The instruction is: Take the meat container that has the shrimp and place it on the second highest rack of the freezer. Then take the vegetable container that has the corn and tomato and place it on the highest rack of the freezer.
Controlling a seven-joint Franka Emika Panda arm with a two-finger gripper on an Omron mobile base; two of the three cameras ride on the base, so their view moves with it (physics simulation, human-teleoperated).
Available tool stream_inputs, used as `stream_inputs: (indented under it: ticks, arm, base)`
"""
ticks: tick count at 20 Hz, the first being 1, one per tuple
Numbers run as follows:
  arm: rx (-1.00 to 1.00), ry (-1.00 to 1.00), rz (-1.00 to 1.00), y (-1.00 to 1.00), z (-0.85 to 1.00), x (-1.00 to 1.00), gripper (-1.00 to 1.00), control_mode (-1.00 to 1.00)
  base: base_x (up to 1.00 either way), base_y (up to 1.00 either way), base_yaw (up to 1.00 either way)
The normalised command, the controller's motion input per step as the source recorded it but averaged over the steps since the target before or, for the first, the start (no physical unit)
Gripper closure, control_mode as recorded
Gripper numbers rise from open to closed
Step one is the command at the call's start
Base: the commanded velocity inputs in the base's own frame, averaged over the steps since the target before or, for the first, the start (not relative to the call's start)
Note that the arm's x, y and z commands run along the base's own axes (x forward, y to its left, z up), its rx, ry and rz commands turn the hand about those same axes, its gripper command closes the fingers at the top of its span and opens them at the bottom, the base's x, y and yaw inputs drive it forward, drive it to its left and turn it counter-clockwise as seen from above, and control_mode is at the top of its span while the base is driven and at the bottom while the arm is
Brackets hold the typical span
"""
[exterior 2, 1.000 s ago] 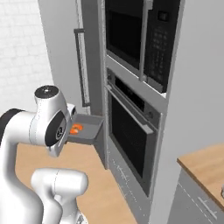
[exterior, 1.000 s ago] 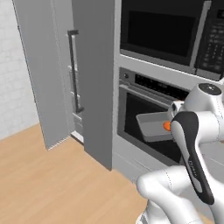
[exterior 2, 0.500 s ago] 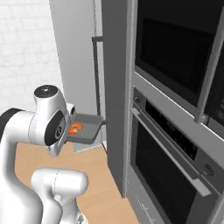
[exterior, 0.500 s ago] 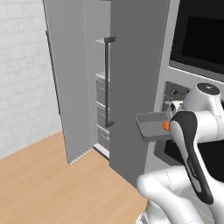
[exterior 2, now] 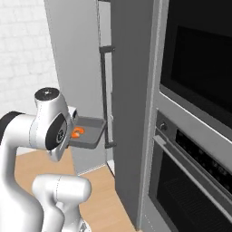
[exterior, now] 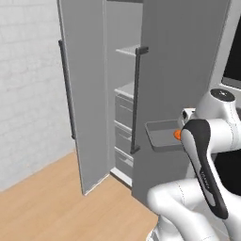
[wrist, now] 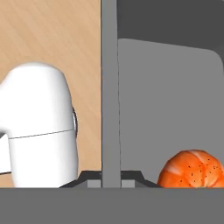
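Note:
The meat container (exterior: 161, 134), a dark grey shallow tray, hangs level in front of my arm, at about the height of the freezer's upper drawers. The orange shrimp (exterior: 177, 135) lies at the tray's end nearest my hand. In the hand view my gripper (wrist: 111, 180) is shut on the tray's rim (wrist: 110, 87), with the shrimp (wrist: 194, 170) just to the right of it. From the right base view the meat container (exterior 2: 92, 134) and shrimp (exterior 2: 78, 132) sit left of a freezer door. The freezer (exterior: 175, 70) stands open, showing pale shelves (exterior: 127, 89) and grey drawers (exterior: 123, 112).
The left freezer door (exterior: 84, 94) swings out toward the white brick wall (exterior: 28, 70). Long dark handles (exterior: 135, 99) run down both doors. The black oven (exterior 2: 190, 181) and microwave (exterior 2: 199, 59) column is to the right. Wooden floor (exterior: 47, 207) lies in front of the freezer.
The base has driven, so both views have swung: the freezer is nearer and central, the oven column has slid off to the right. The tray stays held in my gripper.

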Motion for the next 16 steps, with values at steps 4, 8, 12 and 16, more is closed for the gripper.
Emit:
stream_inputs:
  ticks: [4, 8, 12, 16]
  arm:
    - [0.0, 0.0, 0.0, 0.0, 0.0, 0.0, 1.0, 1.0]
    - [0.0, 0.0, 0.0, 0.0, 0.0, 0.0, 1.0, 1.0]
    - [0.0, 0.0, 0.0, 0.0, 0.0, 0.0, 1.0, 1.0]
    - [0.0, 0.0, 0.0, 0.0, 0.0, 0.0, 1.0, 1.0]
  base:
    - [0.42, 0.6, -0.35]
    - [0.39, 0.53, -0.41]
    - [0.15, 0.45, -0.48]
    - [0.06, 0.47, -0.48]
